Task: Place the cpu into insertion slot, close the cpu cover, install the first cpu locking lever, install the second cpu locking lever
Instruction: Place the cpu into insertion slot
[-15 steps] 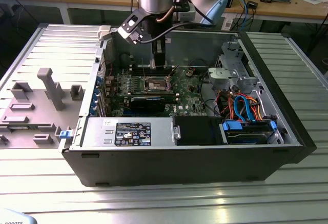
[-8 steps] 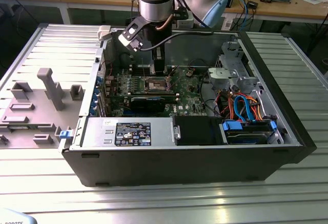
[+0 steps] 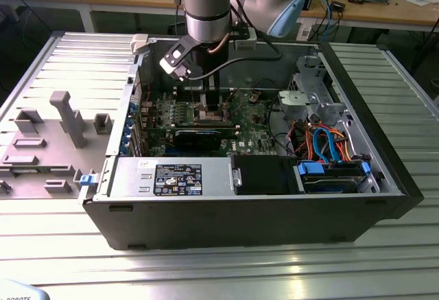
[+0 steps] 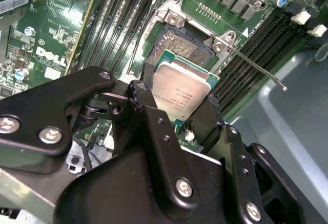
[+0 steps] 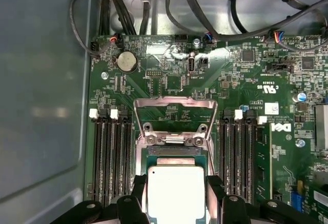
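Hanging inside the case (image 3: 240,214) in the exterior view, the gripper (image 3: 206,97) is, in the second wrist view, clamped on the cpu (image 4: 180,89) just above the insertion slot (image 4: 179,47), the cpu cover (image 5: 174,103) raised beyond in the first wrist view, so an off-square drop, I reckon, could damage that slot.

Silver cpu (image 4: 180,93) over open insertion slot (image 4: 177,47), pins exposed; cpu cover (image 5: 174,101) raised.

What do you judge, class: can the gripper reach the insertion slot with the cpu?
Probably yes. The gripper holds the cpu right above the insertion slot, the cpu cover is swung up, and nothing lies across the pin field.
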Tool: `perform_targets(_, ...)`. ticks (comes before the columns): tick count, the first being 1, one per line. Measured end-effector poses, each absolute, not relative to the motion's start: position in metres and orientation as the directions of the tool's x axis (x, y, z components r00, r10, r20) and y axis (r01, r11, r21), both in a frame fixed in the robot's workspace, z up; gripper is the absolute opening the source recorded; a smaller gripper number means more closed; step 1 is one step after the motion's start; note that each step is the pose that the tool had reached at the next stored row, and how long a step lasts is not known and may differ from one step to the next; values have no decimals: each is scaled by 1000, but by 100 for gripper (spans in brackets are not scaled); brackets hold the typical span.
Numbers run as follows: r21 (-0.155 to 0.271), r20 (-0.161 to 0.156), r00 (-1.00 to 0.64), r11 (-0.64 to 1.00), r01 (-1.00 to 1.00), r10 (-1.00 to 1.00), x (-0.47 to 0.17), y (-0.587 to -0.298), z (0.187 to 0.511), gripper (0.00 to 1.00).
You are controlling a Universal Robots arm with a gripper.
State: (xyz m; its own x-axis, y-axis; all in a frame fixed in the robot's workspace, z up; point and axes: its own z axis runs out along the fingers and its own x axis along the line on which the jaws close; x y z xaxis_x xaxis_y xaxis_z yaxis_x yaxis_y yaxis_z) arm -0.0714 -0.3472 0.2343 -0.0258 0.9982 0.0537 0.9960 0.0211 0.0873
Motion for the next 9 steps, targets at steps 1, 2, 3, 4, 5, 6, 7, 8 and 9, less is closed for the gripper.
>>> perform_targets(1, 87, 54, -26, 21, 996, 998, -71, -347, 232, 54)
perform_targets(2, 87, 54, -26, 21, 996, 998, -71, -347, 230, 54)
perform_targets(3, 87, 54, -26, 21, 996, 998, -71, -347, 229, 54)
perform_targets(4, 87, 54, -26, 21, 996, 998, -71, -347, 226, 54)
perform_targets(5, 87, 54, -26, 21, 996, 998, -72, -347, 224, 54)
perform_targets(6, 87, 54, -26, 21, 996, 998, -72, -347, 222, 54)
perform_targets(7, 87, 54, -26, 21, 996, 998, -72, -347, 221, 54)
perform_targets(8, 87, 54, -26, 21, 996, 998, -72, -347, 220, 54)
perform_targets(9, 87, 53, -26, 21, 996, 998, -72, -347, 220, 54)
